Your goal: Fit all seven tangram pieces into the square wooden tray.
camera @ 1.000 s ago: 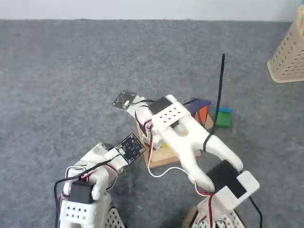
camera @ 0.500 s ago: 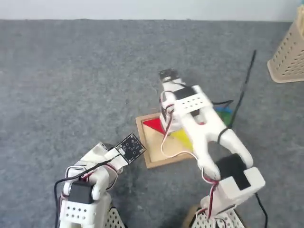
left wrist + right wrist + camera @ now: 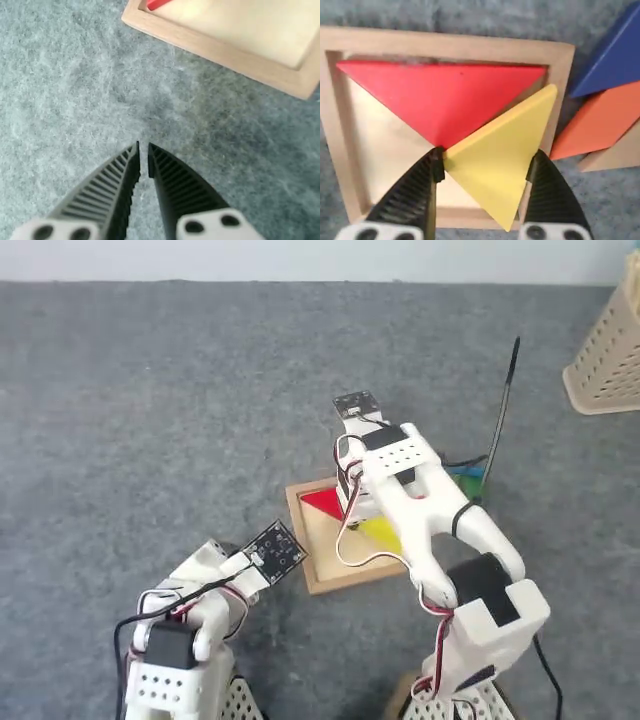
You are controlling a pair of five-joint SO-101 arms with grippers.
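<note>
Yellow triangle (image 3: 495, 170) lies over the right part of the wooden tray (image 3: 445, 35), beside the red triangle (image 3: 445, 95). Right pincer (image 3: 486, 157) squeezes its edges. It looks light, hard and slippery. Left pincer (image 3: 144, 150) is closed and empty.

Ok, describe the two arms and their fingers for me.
The left arm and right arm are white plastic with black motor blocks, rows of round holes, and loose red, white and black wires. Each carries a small black circuit board. The left fingers and right fingers are black and tapered, the left ribbed inside.
</note>
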